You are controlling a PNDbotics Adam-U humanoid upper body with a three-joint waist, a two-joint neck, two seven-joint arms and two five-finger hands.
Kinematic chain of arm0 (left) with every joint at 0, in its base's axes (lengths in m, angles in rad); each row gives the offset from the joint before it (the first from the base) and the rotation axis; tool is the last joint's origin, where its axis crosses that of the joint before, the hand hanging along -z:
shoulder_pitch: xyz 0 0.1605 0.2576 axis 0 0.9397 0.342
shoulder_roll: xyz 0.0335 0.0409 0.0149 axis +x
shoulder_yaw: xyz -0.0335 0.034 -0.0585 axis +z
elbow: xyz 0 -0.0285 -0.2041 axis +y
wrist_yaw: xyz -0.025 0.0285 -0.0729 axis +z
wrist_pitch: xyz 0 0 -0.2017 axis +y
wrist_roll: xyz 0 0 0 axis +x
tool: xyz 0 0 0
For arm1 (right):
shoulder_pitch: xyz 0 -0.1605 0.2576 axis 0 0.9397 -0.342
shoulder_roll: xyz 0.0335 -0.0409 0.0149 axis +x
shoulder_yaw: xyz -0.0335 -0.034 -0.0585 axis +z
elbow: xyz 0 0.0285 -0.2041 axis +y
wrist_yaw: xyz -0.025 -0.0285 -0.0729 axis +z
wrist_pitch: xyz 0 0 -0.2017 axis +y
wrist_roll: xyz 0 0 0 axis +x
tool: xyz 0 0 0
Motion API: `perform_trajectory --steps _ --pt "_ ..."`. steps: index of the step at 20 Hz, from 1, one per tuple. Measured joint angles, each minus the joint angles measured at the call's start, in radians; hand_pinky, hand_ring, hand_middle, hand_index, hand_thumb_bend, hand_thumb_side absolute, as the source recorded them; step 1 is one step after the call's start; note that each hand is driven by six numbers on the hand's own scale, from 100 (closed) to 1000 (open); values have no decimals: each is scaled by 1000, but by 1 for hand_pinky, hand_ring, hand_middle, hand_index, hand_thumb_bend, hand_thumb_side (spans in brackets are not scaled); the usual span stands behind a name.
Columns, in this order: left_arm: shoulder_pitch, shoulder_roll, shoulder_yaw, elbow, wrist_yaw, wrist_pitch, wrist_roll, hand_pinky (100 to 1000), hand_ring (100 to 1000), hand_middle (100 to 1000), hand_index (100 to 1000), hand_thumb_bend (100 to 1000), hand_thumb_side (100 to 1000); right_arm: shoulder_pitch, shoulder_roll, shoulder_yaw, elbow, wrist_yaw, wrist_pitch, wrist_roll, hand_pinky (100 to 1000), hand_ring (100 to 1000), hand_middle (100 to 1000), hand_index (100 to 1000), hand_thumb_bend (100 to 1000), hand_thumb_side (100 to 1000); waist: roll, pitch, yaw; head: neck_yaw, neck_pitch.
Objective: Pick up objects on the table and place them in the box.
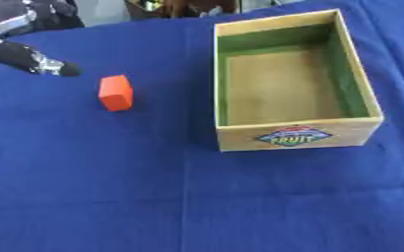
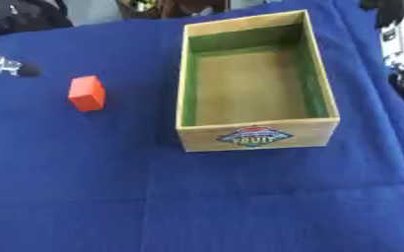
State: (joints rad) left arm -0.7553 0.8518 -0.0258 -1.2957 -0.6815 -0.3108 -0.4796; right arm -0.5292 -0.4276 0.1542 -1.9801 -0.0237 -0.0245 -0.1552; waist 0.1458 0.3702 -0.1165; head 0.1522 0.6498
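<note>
The right eye view alone shows part of the robot's right arm [image 2: 402, 44], a black and silver shape along the right edge at about two o'clock; the right hand itself shows in neither view. The left eye view gives the fuller sight of the left hand [image 1: 33, 61], which the right eye view cuts down to a dark tip at its left edge. That left hand comes in from the ten o'clock corner, the arm slanting down toward the middle of the worktop [image 1: 153, 197], which is draped in blue cloth. One dark finger sticks out straight toward three o'clock and nothing is in the hand's hold; whether the other fingers are curled or relaxed I cannot tell. The orange block [image 1: 116, 92] stands on the cloth at about four o'clock from that fingertip, near it but apart. The wooden box [image 1: 298, 138], green-lined inside with a "FRUIT" label on its near wall, sits at three o'clock from the block, well clear of it, with nothing showing inside.
</note>
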Motion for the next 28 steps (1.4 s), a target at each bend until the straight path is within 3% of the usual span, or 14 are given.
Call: perform_trajectory --steps 15,28 --pt "-112 -83 -19 186 -85 -14 -102 735 835 869 1000 828 783 -14 -9 1 0 0 -4 4 938 849 599 804 100 574 -4 31 -14 13 -49" --pt "-128 -124 -61 213 -85 -39 -208 740 837 864 1000 822 757 -16 -9 6 0 0 -2 6 940 850 598 804 100 571 -2 34 -15 13 -63"
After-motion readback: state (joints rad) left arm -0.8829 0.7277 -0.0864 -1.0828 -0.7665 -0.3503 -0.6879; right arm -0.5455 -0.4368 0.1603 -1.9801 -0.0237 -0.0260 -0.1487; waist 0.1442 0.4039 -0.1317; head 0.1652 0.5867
